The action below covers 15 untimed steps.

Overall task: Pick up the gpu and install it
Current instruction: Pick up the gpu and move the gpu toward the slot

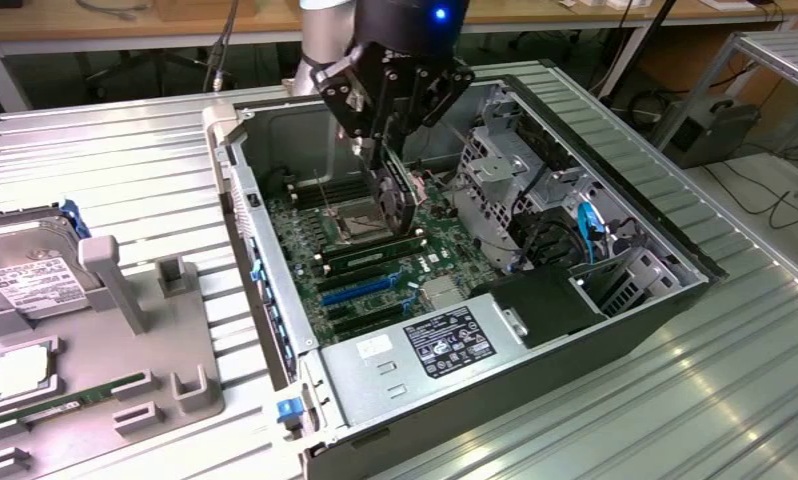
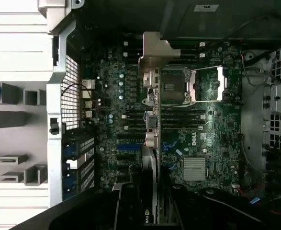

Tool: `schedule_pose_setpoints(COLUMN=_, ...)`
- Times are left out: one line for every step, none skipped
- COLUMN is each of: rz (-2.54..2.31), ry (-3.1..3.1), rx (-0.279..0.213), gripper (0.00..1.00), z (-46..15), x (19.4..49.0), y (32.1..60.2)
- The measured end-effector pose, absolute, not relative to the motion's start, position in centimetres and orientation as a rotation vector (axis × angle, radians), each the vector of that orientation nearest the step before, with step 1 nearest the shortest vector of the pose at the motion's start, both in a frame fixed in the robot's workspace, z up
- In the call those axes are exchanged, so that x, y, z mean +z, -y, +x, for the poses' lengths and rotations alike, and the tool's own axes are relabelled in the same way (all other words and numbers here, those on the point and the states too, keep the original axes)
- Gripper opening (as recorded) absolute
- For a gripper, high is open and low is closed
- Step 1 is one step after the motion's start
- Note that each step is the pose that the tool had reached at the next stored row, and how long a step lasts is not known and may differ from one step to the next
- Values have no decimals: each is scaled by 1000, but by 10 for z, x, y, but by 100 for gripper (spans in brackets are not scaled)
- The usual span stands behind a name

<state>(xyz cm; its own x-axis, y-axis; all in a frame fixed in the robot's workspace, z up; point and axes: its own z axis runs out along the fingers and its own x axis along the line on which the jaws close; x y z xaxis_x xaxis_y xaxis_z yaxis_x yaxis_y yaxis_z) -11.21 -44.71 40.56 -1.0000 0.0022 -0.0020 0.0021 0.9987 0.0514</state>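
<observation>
Right at my tool [image 1: 388,150], the fingers are pressed onto the gpu [image 1: 398,200], pinching it by its top edge. So the picking up is done. The card hangs on its thin edge inside the open computer case [image 1: 639,210], with its silver bracket [image 2: 155,50] at one end. Under it lies the green board [image 1: 359,265]. I think the card is not in a slot yet. It looks to be just above the board, but I cannot tell if it touches. The blue slots [image 1: 352,292] near it hold nothing. Farther off, on the table [image 1: 106,150], a grey holder [image 1: 132,300] keeps the hard drive [image 1: 26,285] and a memory stick [image 1: 66,403].
</observation>
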Motion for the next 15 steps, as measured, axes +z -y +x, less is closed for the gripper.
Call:
schedule_pose_setpoints(rz=3, ry=-3139, rx=80, gripper=26, z=-107, x=404, y=447)
schedule_pose_setpoints(rz=3, ry=-3139, rx=80, gripper=26, z=-102, x=402, y=447)
schedule_pose_setpoints(rz=3, ry=-3139, rx=80, gripper=26, z=-97, x=400, y=446)
schedule_pose_setpoints(rz=3, ry=-3139, rx=79, gripper=26, z=-93, x=398, y=446)
schedule_pose_setpoints(rz=3, ry=-3139, rx=79, gripper=26, z=-88, x=396, y=446)
schedule_pose_setpoints(rz=3, ry=-3139, rx=78, gripper=26, z=-84, x=394, y=445)
schedule_pose_setpoints(rz=3, ry=-3139, rx=78, gripper=26, z=-79, x=392, y=445)
schedule_pose_setpoints(rz=3, ry=-3139, rx=78, gripper=26, z=-75, x=391, y=445)
schedule_pose_setpoints(rz=3, ry=-3139, rx=78, gripper=26, z=-70, x=389, y=445)
schedule_pose_setpoints(rz=3, ry=-3139, rx=79, gripper=26, z=-66, x=387, y=445)
schedule_pose_setpoints(rz=3, ry=-3139, rx=79, gripper=26, z=-63, x=385, y=445)
schedule_pose_setpoints(rz=3, ry=-3139, rx=78, gripper=26, z=-61, x=383, y=445)
schedule_pose_setpoints(rz=3, ry=-3140, rx=78, gripper=26, z=-61, x=383, y=445)
schedule_pose_setpoints(rz=4, ry=-3140, rx=78, gripper=26, z=-61, x=383, y=445)
schedule_pose_setpoints(rz=3, ry=-3140, rx=78, gripper=26, z=-61, x=383, y=445)
